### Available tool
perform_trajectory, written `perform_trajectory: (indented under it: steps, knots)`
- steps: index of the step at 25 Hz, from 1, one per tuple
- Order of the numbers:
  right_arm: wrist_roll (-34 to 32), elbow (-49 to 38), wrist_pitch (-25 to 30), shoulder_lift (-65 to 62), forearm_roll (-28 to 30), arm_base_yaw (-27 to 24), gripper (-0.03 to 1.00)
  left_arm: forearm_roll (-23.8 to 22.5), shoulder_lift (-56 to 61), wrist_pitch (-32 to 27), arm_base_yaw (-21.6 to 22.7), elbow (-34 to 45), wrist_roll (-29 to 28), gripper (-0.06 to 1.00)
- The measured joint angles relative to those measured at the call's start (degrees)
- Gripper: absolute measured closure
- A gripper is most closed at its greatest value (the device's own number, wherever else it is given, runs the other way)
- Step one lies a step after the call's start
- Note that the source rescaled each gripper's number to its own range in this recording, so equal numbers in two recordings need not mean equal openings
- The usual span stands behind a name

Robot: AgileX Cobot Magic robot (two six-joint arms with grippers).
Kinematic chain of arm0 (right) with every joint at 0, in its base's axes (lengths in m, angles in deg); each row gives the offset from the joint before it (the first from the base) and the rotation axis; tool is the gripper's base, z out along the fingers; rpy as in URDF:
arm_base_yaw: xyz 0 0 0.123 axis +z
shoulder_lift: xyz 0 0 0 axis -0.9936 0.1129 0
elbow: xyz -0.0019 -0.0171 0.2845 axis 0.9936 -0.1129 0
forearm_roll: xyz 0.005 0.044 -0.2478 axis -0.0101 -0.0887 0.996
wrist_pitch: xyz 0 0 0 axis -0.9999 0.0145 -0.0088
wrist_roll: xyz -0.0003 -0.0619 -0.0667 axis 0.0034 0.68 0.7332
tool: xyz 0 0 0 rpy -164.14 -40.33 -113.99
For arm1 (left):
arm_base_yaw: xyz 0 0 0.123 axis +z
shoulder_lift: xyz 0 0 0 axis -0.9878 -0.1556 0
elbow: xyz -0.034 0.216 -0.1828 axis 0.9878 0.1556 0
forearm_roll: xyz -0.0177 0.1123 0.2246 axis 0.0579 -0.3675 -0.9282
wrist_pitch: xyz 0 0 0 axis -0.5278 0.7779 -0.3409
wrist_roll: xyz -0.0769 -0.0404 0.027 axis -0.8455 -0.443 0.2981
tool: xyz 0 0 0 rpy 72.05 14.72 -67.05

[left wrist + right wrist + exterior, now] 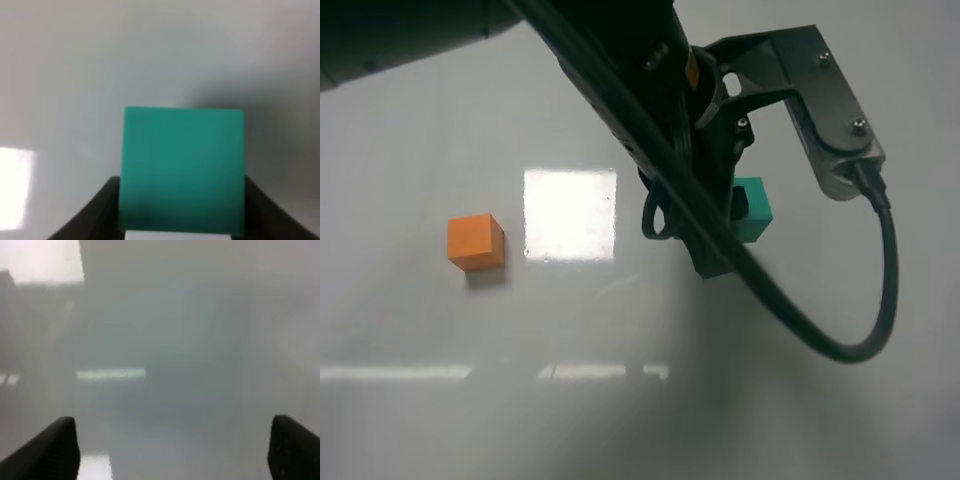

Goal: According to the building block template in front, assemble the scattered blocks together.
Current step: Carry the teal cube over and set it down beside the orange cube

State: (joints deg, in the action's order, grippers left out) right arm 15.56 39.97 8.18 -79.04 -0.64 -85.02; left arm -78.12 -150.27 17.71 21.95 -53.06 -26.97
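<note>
Glossy grey table (410, 420) beneath everything. Left arm (620, 90) slanting across the middle (black cable (885, 290) looping beside it). Left gripper (182, 192) pressed against both sides of teal cube (756, 205). Right gripper (175, 425) spread wide. Orange cube (476, 242) well apart, leftward on the table.

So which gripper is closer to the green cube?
Left. The left gripper has the teal cube between its fingers, close on both sides. The right gripper is open over the table, with no cube in its wrist view.
</note>
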Motion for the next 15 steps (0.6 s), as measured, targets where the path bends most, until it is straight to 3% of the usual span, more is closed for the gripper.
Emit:
perform_trajectory:
  steps: [4,9,15]
  knots:
    - [0.0,0.0,0.0,0.0,0.0,0.0,0.55,-4.5,6.4,-5.6,-0.9,0.0,-5.3,0.94]
    - [0.0,0.0,0.0,0.0,0.0,0.0,0.55,-8.9,17.4,-6.9,-0.9,2.3,-9.1,0.94]
    - [0.0,0.0,0.0,0.0,0.0,0.0,0.62,-11.8,33.9,-7.0,-0.9,16.2,-11.9,0.94]
